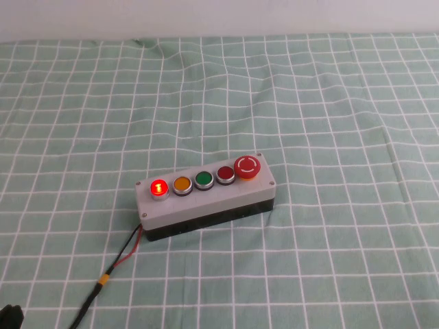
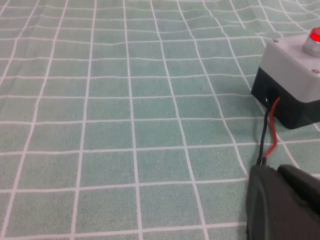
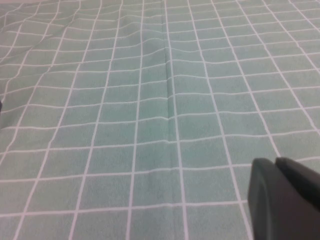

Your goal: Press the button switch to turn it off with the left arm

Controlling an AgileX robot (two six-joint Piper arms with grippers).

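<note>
The grey five-button box (image 1: 206, 202) lies on the green checked cloth at mid-table. The button switch (image 1: 158, 187) is the small bright-red button at the box's left end, and it glows. An orange, a green and a dark red flat button follow it, then the red mushroom head (image 1: 247, 166) at the right end. The left wrist view shows the box's corner (image 2: 292, 60) and the lit button (image 2: 315, 36) at the picture's edge. My left gripper (image 2: 277, 172) is shut and empty, low over the cloth and short of the box. Its tip shows in the near left corner (image 1: 10, 317). My right gripper (image 3: 275, 162) is shut and empty over bare cloth.
A red and black cable (image 1: 116, 264) runs from the box's left end toward the near left corner, close to my left gripper; it also shows in the left wrist view (image 2: 267, 132). The cloth (image 1: 329, 103) covers the whole table, with a few wrinkles at the back.
</note>
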